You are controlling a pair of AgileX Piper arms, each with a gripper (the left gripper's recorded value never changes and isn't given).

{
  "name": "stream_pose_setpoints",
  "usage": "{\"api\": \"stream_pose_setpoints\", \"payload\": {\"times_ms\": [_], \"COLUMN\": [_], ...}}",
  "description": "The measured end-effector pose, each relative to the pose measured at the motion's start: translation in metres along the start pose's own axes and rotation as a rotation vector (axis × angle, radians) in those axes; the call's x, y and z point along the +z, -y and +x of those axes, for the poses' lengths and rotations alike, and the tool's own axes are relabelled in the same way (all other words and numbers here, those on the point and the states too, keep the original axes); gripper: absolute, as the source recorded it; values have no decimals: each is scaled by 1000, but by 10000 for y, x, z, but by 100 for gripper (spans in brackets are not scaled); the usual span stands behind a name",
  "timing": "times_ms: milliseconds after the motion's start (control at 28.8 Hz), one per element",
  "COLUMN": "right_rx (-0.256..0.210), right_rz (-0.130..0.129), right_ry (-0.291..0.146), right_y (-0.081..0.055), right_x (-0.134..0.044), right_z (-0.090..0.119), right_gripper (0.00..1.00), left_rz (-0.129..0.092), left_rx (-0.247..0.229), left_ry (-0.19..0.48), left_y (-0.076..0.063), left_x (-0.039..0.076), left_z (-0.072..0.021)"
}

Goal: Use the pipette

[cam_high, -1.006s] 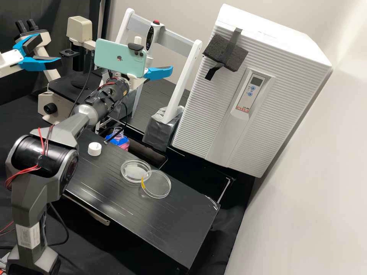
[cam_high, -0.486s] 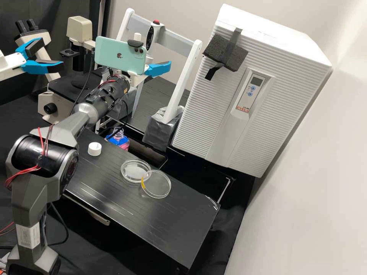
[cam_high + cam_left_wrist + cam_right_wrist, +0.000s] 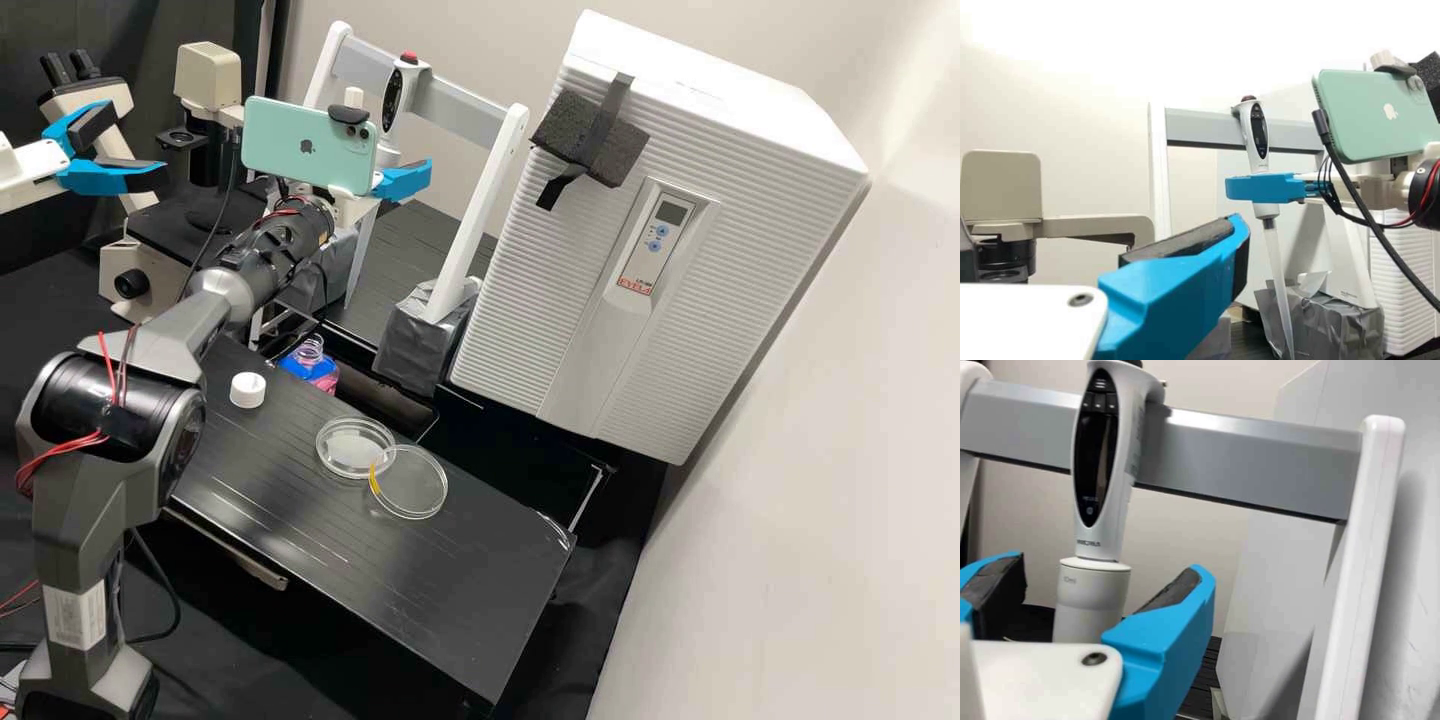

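The pipette [image 3: 392, 92] hangs upright on the grey bar of a white stand [image 3: 470, 105] at the back of the bench; its white and black handle [image 3: 1101, 472] fills much of the right wrist view. My right gripper [image 3: 385, 178] is open, with its blue fingers [image 3: 1166, 619] on either side of the pipette's lower barrel [image 3: 1091, 600] and a gap on each side. The left wrist view shows that same blue finger [image 3: 1267, 187] level with the pipette [image 3: 1258, 142]. My left gripper [image 3: 100, 146] is open in the air at the far left, by the microscope.
A microscope [image 3: 140, 255] stands at the back left and a big white ribbed machine [image 3: 650, 230] at the right. On the black tray [image 3: 420, 590] lie two clear petri dishes [image 3: 355, 445] [image 3: 412, 482] and a white cap [image 3: 247, 390]; an open bottle of pink liquid [image 3: 312, 365] stands just behind it.
My right gripper, with the green phone on its wrist, has shifted a little to the left and closer around the pipette. The left gripper moved slightly early on, then held still.
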Motion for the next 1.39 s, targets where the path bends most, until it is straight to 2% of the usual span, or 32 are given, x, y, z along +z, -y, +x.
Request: {"api": "stream_pose_setpoints", "payload": {"times_ms": [104,277,381,486,555,659,763,902,1248,1387], "right_rx": [0,0,-4,-6,-7,-9,-10,-11,-15,-15], "right_rz": [9,9,30,26,24,33,23,25,43,43], "right_ry": [8,8,9,6,5,7,7,8,9,9], "right_y": [1,1,18,27,30,38,41,44,61,61], "right_x": [6,6,-12,-25,-29,-37,-40,-42,-61,-61], "right_z": [0,0,-5,-7,-8,-11,-11,-12,-17,-17], "right_gripper": [0,0,0,0,0,0,0,0,0,0], "left_rz": [0,-1,1,-18,-18,-18,-16,-13,-9,-9], "left_rx": [0,0,2,2,2,2,3,4,5,5], "left_ry": [0,-2,-9,-9,-9,-9,-13,-17,-22,-22], "left_y": [0,-1,-8,-8,-8,-8,-12,-16,-21,-21], "left_x": [0,-5,-27,-27,-27,-27,-38,-54,-70,-70], "left_z": [0,-1,-3,-3,-3,-3,-5,-7,-9,-9]}}
